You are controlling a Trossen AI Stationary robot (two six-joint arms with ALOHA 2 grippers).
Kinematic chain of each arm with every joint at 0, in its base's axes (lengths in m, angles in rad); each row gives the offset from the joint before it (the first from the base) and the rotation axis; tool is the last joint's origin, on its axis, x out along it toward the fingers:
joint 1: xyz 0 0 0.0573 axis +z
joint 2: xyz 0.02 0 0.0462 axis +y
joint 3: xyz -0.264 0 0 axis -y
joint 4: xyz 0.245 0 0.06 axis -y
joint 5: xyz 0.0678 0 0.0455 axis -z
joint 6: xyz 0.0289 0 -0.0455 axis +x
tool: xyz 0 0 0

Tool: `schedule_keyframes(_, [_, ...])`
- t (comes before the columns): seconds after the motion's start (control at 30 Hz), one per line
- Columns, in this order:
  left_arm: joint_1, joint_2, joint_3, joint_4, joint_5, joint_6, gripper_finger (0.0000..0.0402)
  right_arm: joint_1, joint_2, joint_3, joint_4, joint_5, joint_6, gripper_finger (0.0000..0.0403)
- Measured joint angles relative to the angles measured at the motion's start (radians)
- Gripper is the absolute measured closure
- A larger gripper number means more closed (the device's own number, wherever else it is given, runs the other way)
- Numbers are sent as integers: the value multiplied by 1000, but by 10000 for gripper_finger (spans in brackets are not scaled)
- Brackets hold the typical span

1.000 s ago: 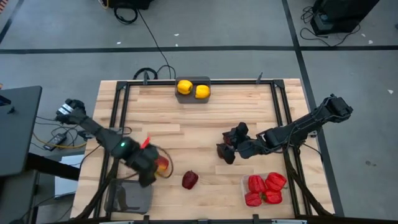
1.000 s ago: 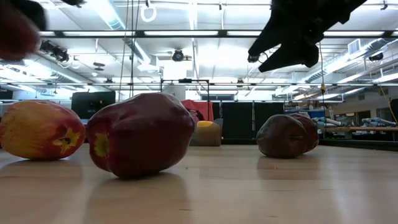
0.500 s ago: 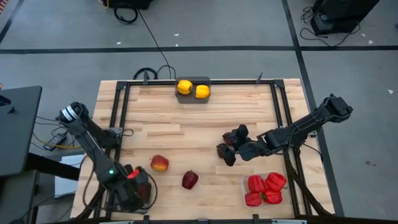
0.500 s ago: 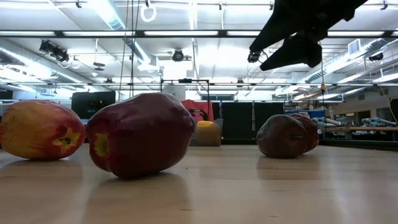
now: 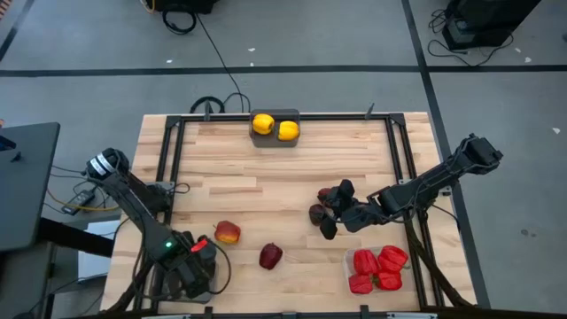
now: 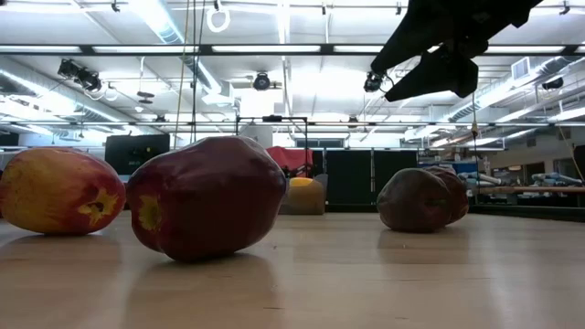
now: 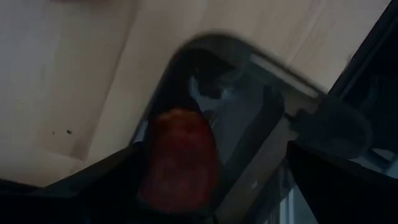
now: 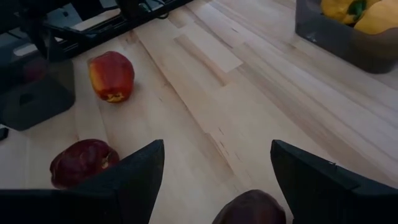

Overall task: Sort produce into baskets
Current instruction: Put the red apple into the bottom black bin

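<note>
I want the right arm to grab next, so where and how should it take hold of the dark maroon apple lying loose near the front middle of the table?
The dark maroon apple lies tipped on its side, stem end facing sideways in the low view. Probably best to come straight down and close across its rounded middle, not the stem dimple. The red-orange apple lies apart from it, leaving finger room. The right gripper is open over other dark apples.

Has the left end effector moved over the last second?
Yes. The left end effector went from beside the orange apple toward the table's near-left corner, over the grey bin.
</note>
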Motion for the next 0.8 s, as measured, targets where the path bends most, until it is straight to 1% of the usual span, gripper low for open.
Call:
schedule_keyframes(0.03, [14, 0, 10, -8, -4, 17, 12, 0, 0, 0, 0, 0, 0, 100])
schedule_keyframes(0.1, [36, 0, 36, -47, -43, 61, 19, 0, 0, 0, 0, 1, 0, 100])
schedule_keyframes(0.33, [125, -1, 147, -199, -245, 274, 27, 0, 0, 0, -2, 22, -1, 100])
schedule_keyframes(0.5, [184, 0, 166, -219, -354, 507, 27, 0, 0, 0, -2, 22, -3, 100])
schedule_keyframes(0.6, [216, 19, 166, -219, -387, 619, 27, 1, 0, 0, -5, 15, -3, 100])
schedule_keyframes(0.8, [280, 97, 166, -217, -392, 798, 27, 7, 0, 0, -38, 20, 23, 100])
